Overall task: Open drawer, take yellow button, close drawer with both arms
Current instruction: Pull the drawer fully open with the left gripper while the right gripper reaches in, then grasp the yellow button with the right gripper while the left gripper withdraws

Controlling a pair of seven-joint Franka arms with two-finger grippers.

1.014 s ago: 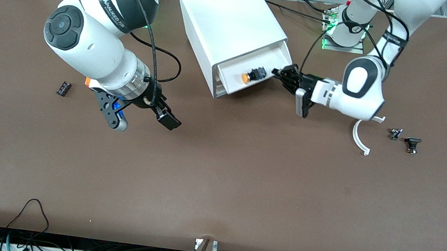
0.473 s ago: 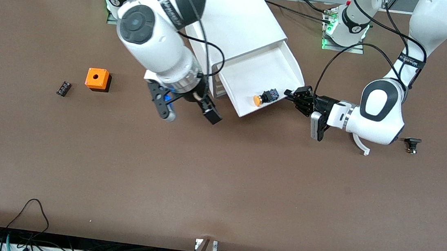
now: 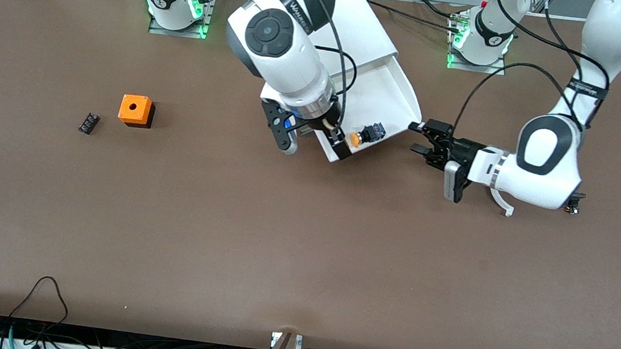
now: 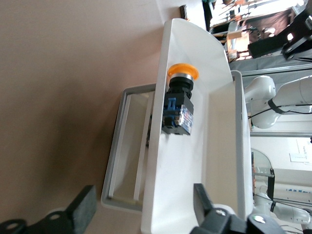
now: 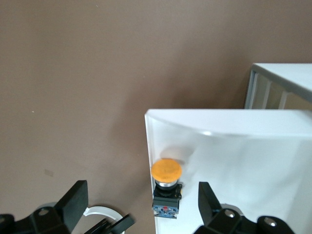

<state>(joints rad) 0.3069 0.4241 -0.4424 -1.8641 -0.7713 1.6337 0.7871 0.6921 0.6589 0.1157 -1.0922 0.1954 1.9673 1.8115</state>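
The drawer (image 3: 378,92), the top one of the white cabinet (image 3: 367,32), stands pulled far out. The button (image 3: 364,134) lies on its side in the drawer near the front lip, orange cap toward the right arm's end. My right gripper (image 3: 314,150) is open over the drawer's front corner. In the right wrist view the button (image 5: 166,184) shows between the right gripper's (image 5: 141,202) fingers, on the drawer (image 5: 243,151). My left gripper (image 3: 421,138) is open and empty beside the drawer's other front corner. The left wrist view shows the left gripper (image 4: 144,204), the button (image 4: 178,105) and the drawer (image 4: 214,126).
An orange cube with a round hole (image 3: 135,110) and a small black part (image 3: 88,122) lie toward the right arm's end. A white curved piece (image 3: 500,202) and a black part (image 3: 573,202) lie under the left arm's wrist.
The left gripper pulled the drawer farther out, then let go, opened and drew back a little. The right arm swung from near the orange cube to over the drawer's front.
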